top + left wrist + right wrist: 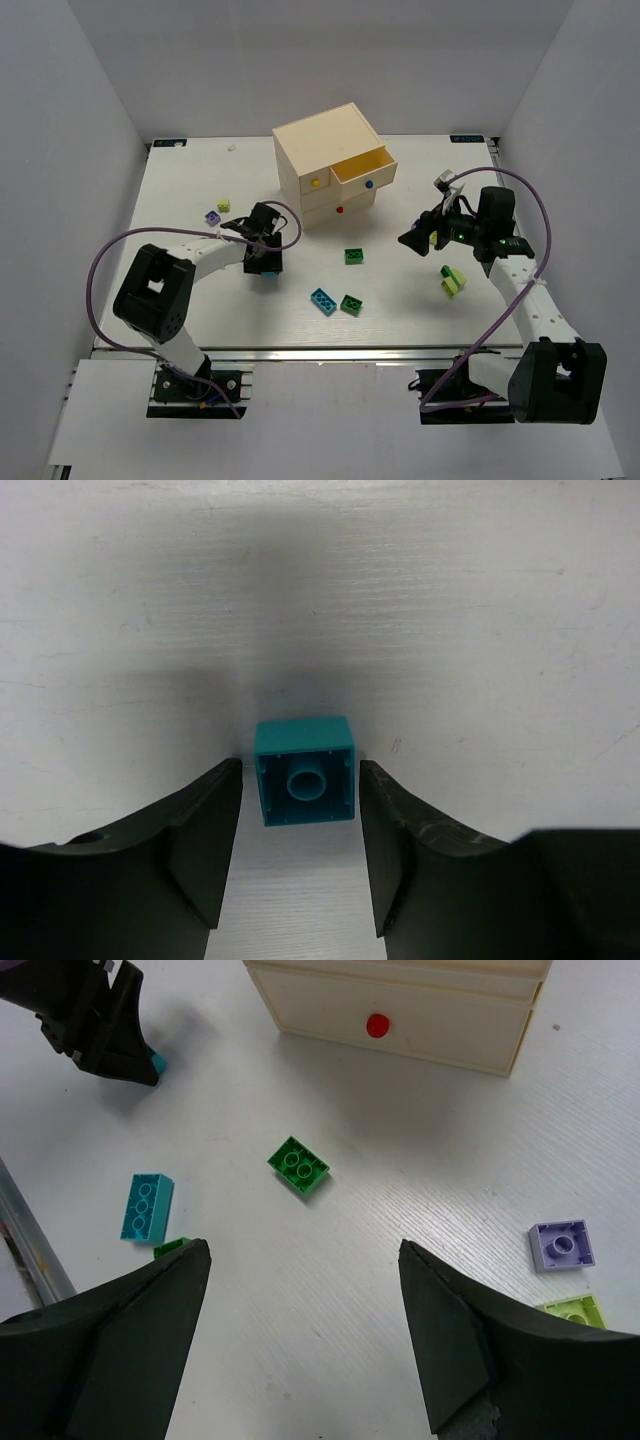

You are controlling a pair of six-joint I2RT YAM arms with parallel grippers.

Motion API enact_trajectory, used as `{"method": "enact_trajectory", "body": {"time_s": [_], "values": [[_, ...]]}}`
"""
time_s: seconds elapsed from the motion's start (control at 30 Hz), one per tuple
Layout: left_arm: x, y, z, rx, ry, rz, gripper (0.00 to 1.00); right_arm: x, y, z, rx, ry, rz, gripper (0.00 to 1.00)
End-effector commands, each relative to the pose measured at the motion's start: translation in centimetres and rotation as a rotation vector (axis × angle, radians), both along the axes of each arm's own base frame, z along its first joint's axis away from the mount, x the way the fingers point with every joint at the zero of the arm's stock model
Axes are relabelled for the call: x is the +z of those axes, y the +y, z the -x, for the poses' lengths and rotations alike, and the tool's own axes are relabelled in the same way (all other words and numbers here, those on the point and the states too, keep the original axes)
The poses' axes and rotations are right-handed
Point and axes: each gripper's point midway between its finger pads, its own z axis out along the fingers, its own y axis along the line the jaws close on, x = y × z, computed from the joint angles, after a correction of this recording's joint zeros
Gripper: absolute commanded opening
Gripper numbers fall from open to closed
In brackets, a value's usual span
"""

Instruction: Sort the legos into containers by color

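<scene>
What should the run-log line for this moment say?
phase: pre-grasp | left jaws: open, straddling teal brick | right jaws: open, empty | blue-knob drawer: pulled out

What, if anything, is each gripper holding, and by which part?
Nothing is held yet. The left gripper straddles the teal brick, a gap showing beside it; the right gripper is open and empty.

Robotics lab test cell, white enclosure walls (70,120), white table (400,320), left arm (205,255) and right arm (535,305) mounted on aluminium rail (330,357).
</scene>
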Motion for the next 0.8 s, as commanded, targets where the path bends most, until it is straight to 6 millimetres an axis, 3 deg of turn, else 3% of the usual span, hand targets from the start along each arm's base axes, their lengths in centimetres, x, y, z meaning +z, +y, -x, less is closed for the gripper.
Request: {"method": "enact_trajectory", "body": {"time_s": [0.0,0.13,0.23,0.27,0.3,0.33,0.4,0.43,0.47,0.5,0.53,0.57,0.6,0.7,0.77], "values": [[0.9,-0.1,-0.9,0.006,-0.028,-0.001,0.60,1.5,0.3,0.1,0.025,-0.022,-0.028,0.81],[1.3,0.1,-1.1,0.013,-0.046,-0.007,0.50,1.7,0.2,0.2,0.026,-0.024,-0.033,0.81],[2.2,-0.3,-1.1,-0.001,-0.076,-0.008,0.32,1.8,0.4,0.4,0.036,-0.027,-0.038,0.80],[2.5,-0.2,-1.2,-0.003,-0.088,-0.013,0.24,1.8,0.4,0.4,0.037,-0.024,-0.040,0.80],[3.5,-0.3,-1.4,-0.007,-0.112,-0.001,0.10,1.8,0.5,0.5,0.043,-0.022,-0.044,0.80],[4.2,-0.5,-1.3,-0.029,-0.125,0.010,0.04,1.9,0.6,0.6,0.048,-0.024,-0.047,0.79],[5.8,-2.0,-0.7,-0.113,-0.144,0.075,0.00,2.0,0.8,0.9,0.069,-0.023,-0.058,0.76],[8.0,-2.5,-0.5,-0.187,-0.195,0.111,0.00,2.0,0.0,0.7,0.049,-0.020,-0.063,0.75],[9.4,-4.6,0.9,-0.297,-0.187,0.226,0.00,1.9,0.1,0.9,0.060,-0.013,-0.065,0.72],[10.6,-5.2,1.5,-0.360,-0.216,0.270,0.00,1.9,0.3,1.1,0.084,-0.022,-0.065,0.65],[13.7,-5.9,2.0,-0.440,-0.313,0.326,0.00,1.8,0.5,1.3,0.101,-0.017,-0.068,0.59],[15.2,-6.7,2.8,-0.502,-0.355,0.382,0.00,1.9,0.6,1.6,0.117,-0.010,-0.073,0.52],[16.4,-7.7,4.3,-0.585,-0.376,0.460,0.00,2.0,0.8,1.8,0.143,-0.020,-0.076,0.35],[22.1,-8.7,5.0,-0.709,-0.585,0.541,0.00,1.9,1.0,2.1,0.167,-0.017,-0.073,0.08],[26.4,-9.5,3.6,-0.756,-0.741,0.550,0.00,1.8,0.8,2.0,0.160,-0.021,-0.064,0.04]]}}
